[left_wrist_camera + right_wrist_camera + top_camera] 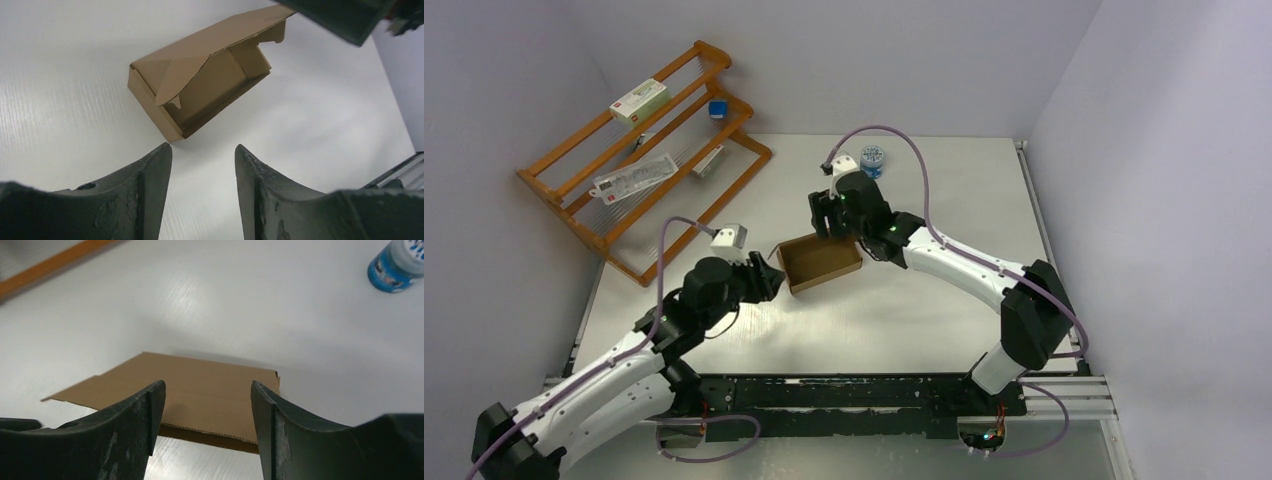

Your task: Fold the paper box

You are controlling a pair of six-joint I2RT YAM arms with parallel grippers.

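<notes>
The paper box is brown cardboard, partly formed, and rests on the white table at mid-table with its cavity open. In the left wrist view the box stands upright, with a side flap leaning over the opening and the lid flap stretching away behind. My left gripper is open just short of the box's near corner, with nothing between its fingers; from above the left gripper sits at the box's left end. My right gripper hovers open over the far edge. In its own view the right gripper frames the flat lid flap.
A wooden rack holding small white cartons stands at the back left. A blue-and-white jar sits at the back centre, also visible as the jar at the top right of the right wrist view. Walls close in on the left, back and right.
</notes>
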